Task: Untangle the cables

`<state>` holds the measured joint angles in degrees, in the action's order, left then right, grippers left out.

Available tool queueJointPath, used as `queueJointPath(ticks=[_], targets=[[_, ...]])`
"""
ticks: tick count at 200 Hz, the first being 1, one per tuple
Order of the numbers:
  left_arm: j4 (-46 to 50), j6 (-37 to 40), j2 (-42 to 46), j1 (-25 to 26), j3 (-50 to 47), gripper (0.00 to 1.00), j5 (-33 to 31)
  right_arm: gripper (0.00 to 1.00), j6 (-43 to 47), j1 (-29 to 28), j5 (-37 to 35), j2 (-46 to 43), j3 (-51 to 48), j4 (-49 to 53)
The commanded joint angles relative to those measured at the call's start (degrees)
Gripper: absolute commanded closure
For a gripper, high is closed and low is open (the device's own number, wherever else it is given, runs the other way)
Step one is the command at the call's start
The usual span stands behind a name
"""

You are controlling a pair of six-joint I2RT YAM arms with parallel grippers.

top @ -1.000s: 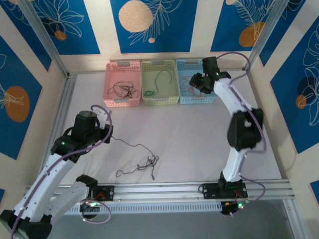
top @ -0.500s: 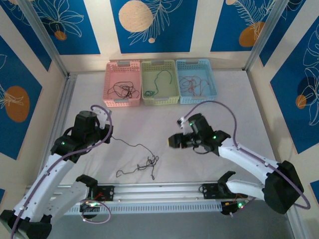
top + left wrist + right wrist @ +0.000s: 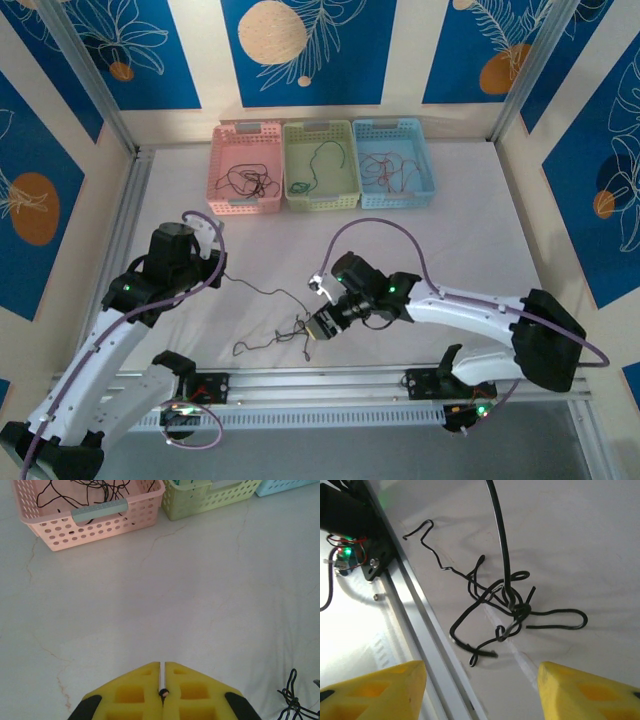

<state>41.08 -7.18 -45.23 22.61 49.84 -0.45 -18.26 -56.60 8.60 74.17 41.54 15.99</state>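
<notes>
Above the tangle (image 3: 514, 607), the right gripper (image 3: 480, 674) is wide open. The left gripper (image 3: 163, 674) pinches one cable (image 3: 162, 692). Next, the right should probably grab the tangle.

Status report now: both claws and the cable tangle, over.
Left claw shut on a black cable strand. Right claw open, hovering over the black tangle. Table-edge rail close beside tangle.

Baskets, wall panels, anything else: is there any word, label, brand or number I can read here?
No readable text anywhere.
Pink basket: its grey handle plate is blank.
Green basket and blue basket: no labels visible.
Wall panels: leaf and circle patterns only, no words.
Circuit board by the rail: any print is too small to read.
</notes>
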Motion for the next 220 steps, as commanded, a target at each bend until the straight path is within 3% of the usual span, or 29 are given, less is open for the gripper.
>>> queueJointPath(ticks=[1,63,120,141,182,220], targets=[[-1.2,-0.9,0.1,-0.7,-0.5,1.00,-0.3,0.39,3.4,-1.2,-1.6,2.8,2.7,0.7],[-1.2,-0.8,0.2,-0.7,-0.5,1.00,-0.2,0.51,4.0,-2.0,-3.4,6.5,5.0,1.9],[-1.1,-0.8,0.3,-0.7,-0.5,1.00,-0.1,0.77,3.5,-1.8,-4.0,6.1,4.5,1.8],[-1.1,-0.9,0.3,-0.7,-0.5,1.00,-0.2,0.81,3.4,-1.8,-4.5,5.6,4.4,2.3],[-1.1,-0.8,0.3,-0.7,-0.5,1.00,-0.3,0.98,3.2,-1.1,-5.4,3.4,3.0,2.9],[-1.1,-0.9,0.4,-0.7,-0.5,1.00,-0.4,1.00,2.3,1.2,-4.3,-0.9,0.2,1.7]])
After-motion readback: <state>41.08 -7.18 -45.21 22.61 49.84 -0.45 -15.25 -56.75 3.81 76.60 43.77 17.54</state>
